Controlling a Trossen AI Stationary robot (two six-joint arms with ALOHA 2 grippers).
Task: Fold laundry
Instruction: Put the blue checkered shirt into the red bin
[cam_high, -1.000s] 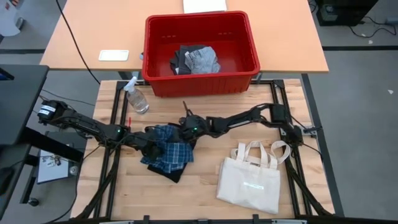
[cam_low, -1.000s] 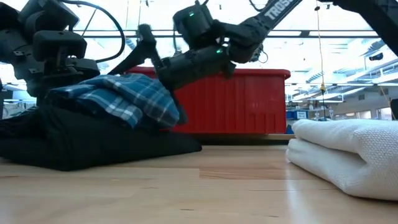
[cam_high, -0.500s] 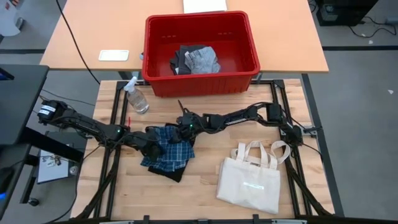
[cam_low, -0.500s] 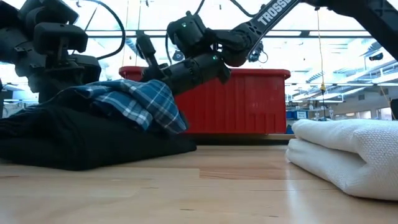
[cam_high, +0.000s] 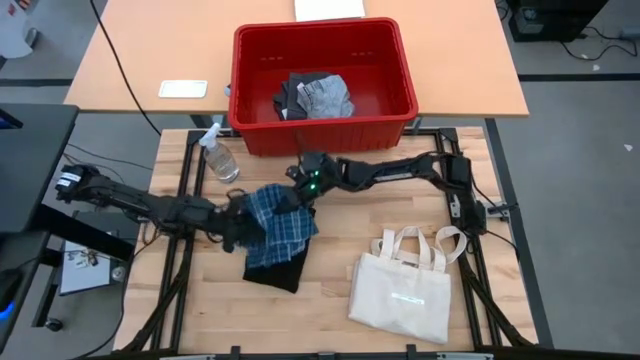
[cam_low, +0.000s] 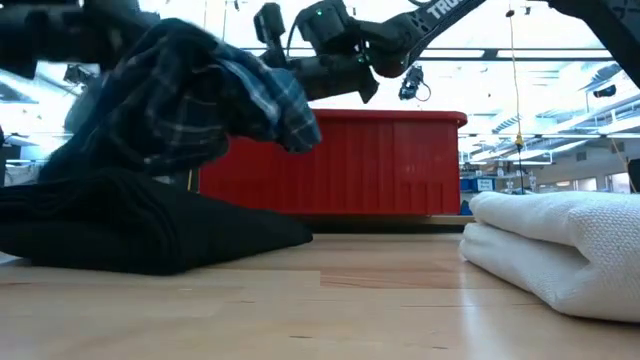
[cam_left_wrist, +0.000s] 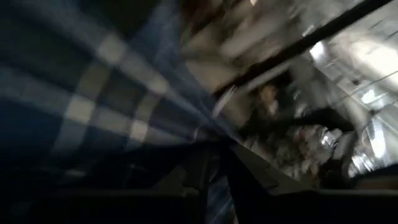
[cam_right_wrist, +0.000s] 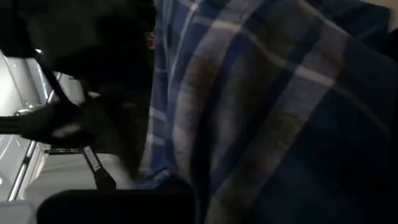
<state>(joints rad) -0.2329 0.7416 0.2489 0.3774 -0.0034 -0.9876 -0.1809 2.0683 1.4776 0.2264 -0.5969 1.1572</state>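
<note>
The blue-and-white plaid garment hangs bunched between my two grippers, raised above the table in the low view. Under it a black garment lies flat on the wood. My left gripper is shut on the plaid's left side. My right gripper is shut on its far right part. More laundry, grey and dark pieces, lies in the red bin. My left gripper pinches the plaid's left edge between its two fingers, coming level from the table's left. How many layers it has, I cannot tell. The cloth there is held up off the black garment. My right gripper is shut on the plaid's far right part, coming from the table's right and slanting down. Cloth fills its wrist view and hides the fingertips. The plaid hangs slack below the hold.
A cream tote bag lies at the near right of the table. A clear spray bottle stands at the far left. The red bin stands just beyond the table's far edge. Bare wood shows at the near left.
My right gripper has shut on the plaid. Both grippers have then risen, the right one also toward the far edge. The plaid has lifted off the black garment, which has stayed on the table.
</note>
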